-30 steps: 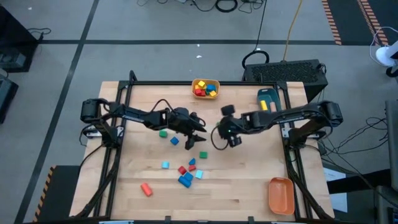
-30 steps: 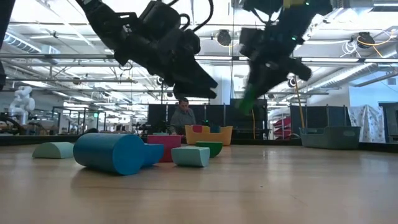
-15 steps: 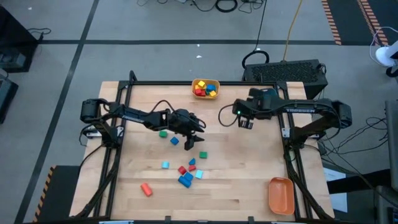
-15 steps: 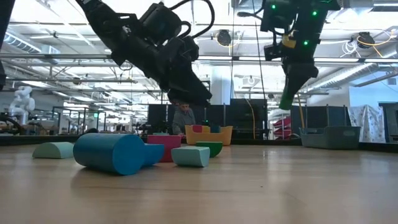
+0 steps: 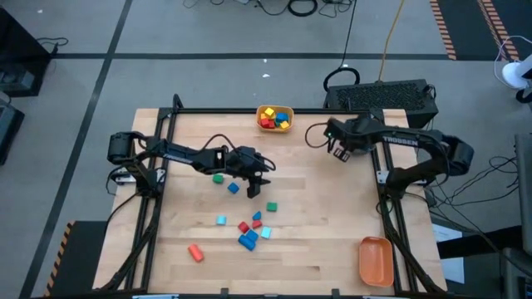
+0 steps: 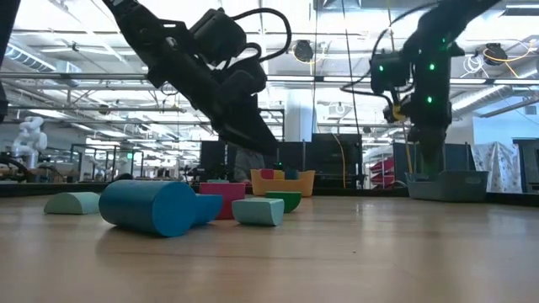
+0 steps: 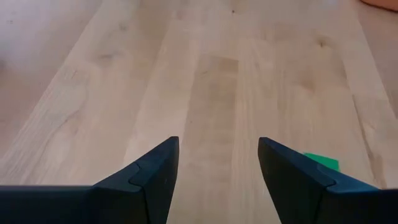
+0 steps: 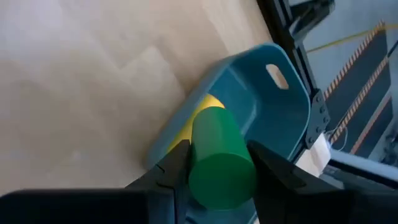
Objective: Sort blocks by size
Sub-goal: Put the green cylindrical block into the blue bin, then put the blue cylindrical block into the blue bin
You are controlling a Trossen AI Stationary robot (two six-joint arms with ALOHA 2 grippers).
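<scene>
A: Largest first?

B: Wooden table, with a dark frame around its sides. Two dark arms reaching in over it, one from each side.

A: Then the bins?

B: Orange bin at the near right corner. Teal bin at the far right, seen in the right wrist view, with a yellow block inside. Yellow bin at the middle of the far edge, holding some red, blue and yellow blocks.

A: And the right hand?

B: Raised near the far right of the table, close to the teal bin. Pinching a green cylinder between both fingers, upright in the grip, with the teal bin right behind it in the wrist view.

A: The left hand?

B: Near the middle of the table, low over bare wood. Fingers spread, nothing between them. One small green block lying just beside one finger, not touching as far as visible.

A: The rest of the blocks?

B: Loose on the table, left of centre and toward the near side. A tight group of red, blue and cyan pieces. A cyan block just beside that group. A red block apart, nearer to the front edge. Another green block and a blue block close to the left arm.
</scene>
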